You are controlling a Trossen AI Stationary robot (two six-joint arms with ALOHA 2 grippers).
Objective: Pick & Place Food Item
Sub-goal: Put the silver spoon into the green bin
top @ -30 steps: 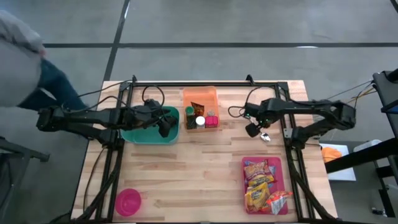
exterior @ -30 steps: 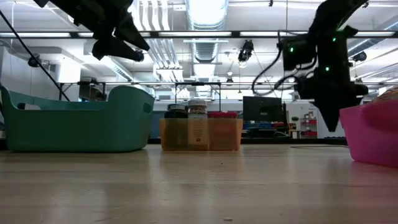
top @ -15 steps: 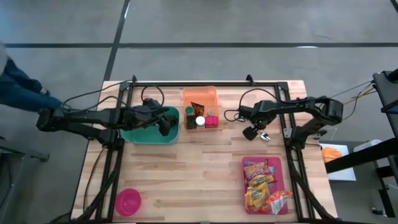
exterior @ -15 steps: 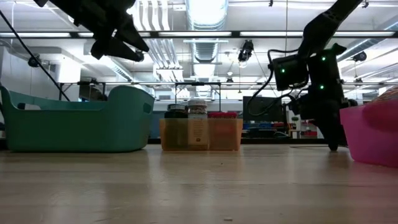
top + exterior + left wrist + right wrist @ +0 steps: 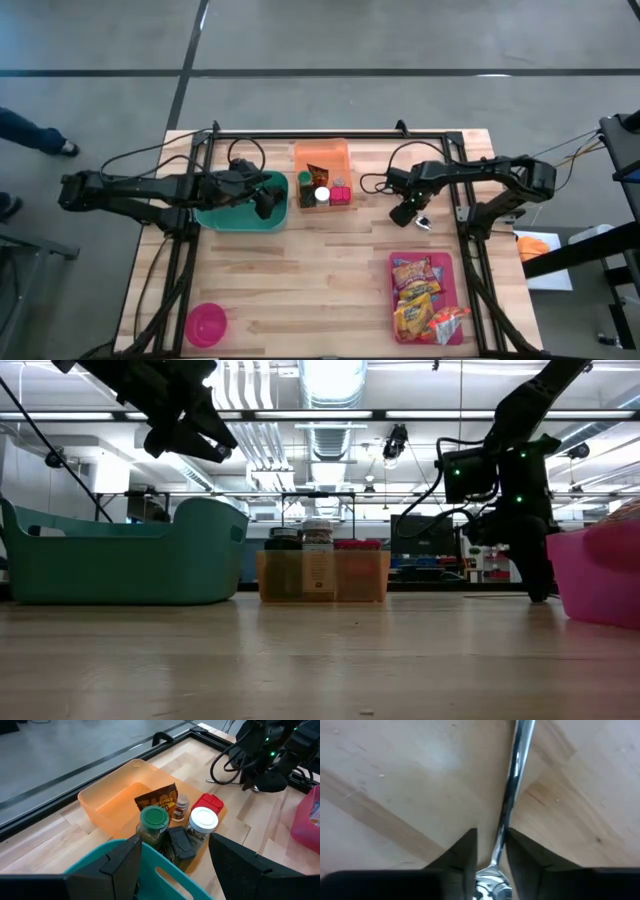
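Closing on a spoon (image 5: 512,785), your right gripper (image 5: 490,851) has its two fingers (image 5: 462,851) around the metal handle, one on each side, with the spoon lying flat on the wooden table (image 5: 310,270). From above, that gripper (image 5: 407,211) sits right of centre in the frame, low over the boards, and the spoon (image 5: 424,222) pokes out just below and right of it. In the low view it (image 5: 538,592) reaches down to the tabletop at the right, just beside the pink tray (image 5: 600,575).

Your left gripper (image 5: 266,203) hangs over the right end of the teal bin (image 5: 238,213), left of centre; its fingers (image 5: 120,862) stand apart with nothing between them.

Your food sits in two places: jars (image 5: 314,193) and a packet in the orange bin (image 5: 322,155) at top centre, and snack packets (image 5: 420,300) in the pink tray (image 5: 396,296) at lower right. A pink bowl (image 5: 206,325) lies at lower left. At the far left edge, a person's leg and shoe (image 5: 40,138) show on the floor.
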